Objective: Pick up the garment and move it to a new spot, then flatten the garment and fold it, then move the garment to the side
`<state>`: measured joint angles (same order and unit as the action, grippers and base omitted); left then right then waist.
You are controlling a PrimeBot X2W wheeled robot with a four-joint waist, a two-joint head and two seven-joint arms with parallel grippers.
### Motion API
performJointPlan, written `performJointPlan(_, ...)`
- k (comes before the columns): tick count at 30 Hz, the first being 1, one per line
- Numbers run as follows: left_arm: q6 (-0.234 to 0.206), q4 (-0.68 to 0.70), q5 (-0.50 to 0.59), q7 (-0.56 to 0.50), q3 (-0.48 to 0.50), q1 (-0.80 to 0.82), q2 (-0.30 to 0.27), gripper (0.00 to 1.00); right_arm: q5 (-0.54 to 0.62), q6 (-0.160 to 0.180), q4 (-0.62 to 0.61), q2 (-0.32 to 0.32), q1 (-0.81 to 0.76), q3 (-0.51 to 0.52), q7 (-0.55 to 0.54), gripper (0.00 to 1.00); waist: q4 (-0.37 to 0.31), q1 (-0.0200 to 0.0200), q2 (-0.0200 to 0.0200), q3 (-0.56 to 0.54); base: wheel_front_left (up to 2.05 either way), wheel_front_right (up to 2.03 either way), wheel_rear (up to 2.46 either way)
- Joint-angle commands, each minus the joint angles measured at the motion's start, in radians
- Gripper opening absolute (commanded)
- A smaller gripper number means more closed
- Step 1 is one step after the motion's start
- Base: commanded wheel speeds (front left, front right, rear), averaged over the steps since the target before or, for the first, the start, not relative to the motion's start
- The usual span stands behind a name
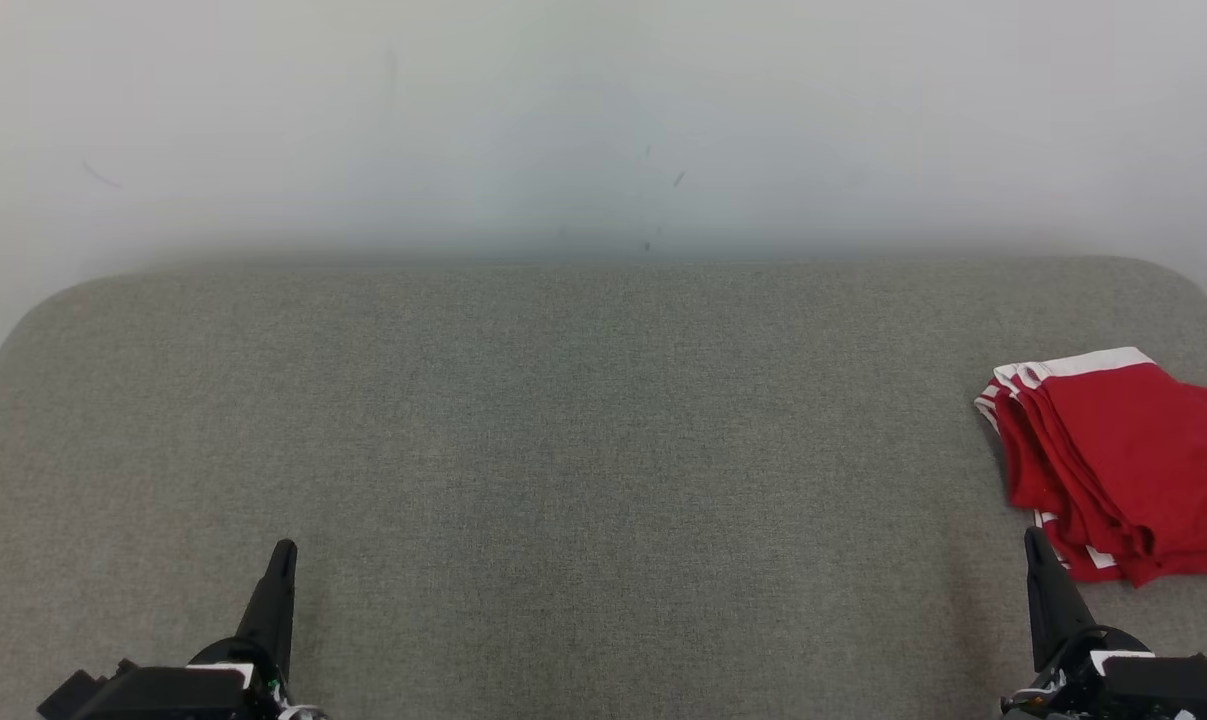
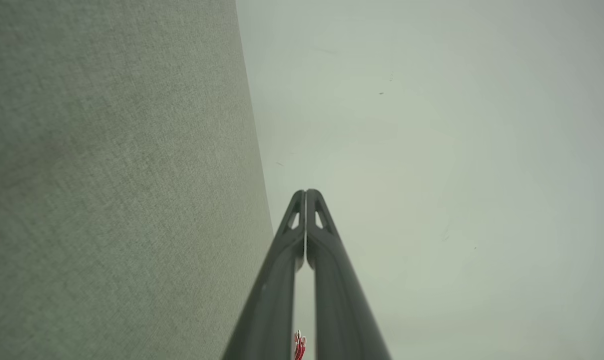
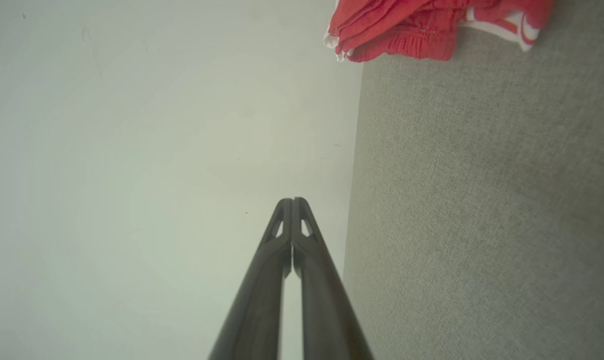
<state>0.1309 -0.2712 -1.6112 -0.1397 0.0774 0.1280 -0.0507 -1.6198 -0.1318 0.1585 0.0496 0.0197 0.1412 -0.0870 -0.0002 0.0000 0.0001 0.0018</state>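
A red garment (image 1: pixel 1128 465) with white trim lies folded in a stack at the right edge of the grey fabric surface (image 1: pixel 583 430). The right wrist view catches the garment (image 3: pixel 407 30) along its top edge. My right gripper (image 1: pixel 1035 545) stands shut and empty at the lower right, its tip just left of the garment's near corner. In its own wrist view the right gripper (image 3: pixel 292 201) has both fingers pressed together. At the lower left my left gripper (image 1: pixel 285 552) is shut too, holding nothing, far from the garment. The left gripper (image 2: pixel 306 192) shows closed fingers there as well.
A pale wall (image 1: pixel 603 120) rises behind the padded surface, whose far corners are rounded. The broad grey fabric stretches between the two grippers. A tiny sliver of red (image 2: pixel 298 346) peeks between the left fingers near the bottom edge.
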Motion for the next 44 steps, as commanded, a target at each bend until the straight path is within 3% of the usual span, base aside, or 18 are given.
performJointPlan(1,0.000,0.004,-0.006,-0.002,0.004,0.013,0.002,0.00,-0.004,0.002,-0.001,0.001,0.006,0.001,0.001,0.00,0.000,0.0000,-0.0001,0.000,0.00,0.00,0.00)
performJointPlan(44,0.000,0.005,-0.007,-0.002,0.004,0.013,0.001,0.00,-0.004,0.002,-0.001,0.001,0.006,0.001,0.001,0.00,0.000,0.0000,-0.0001,0.000,0.00,0.00,0.00)
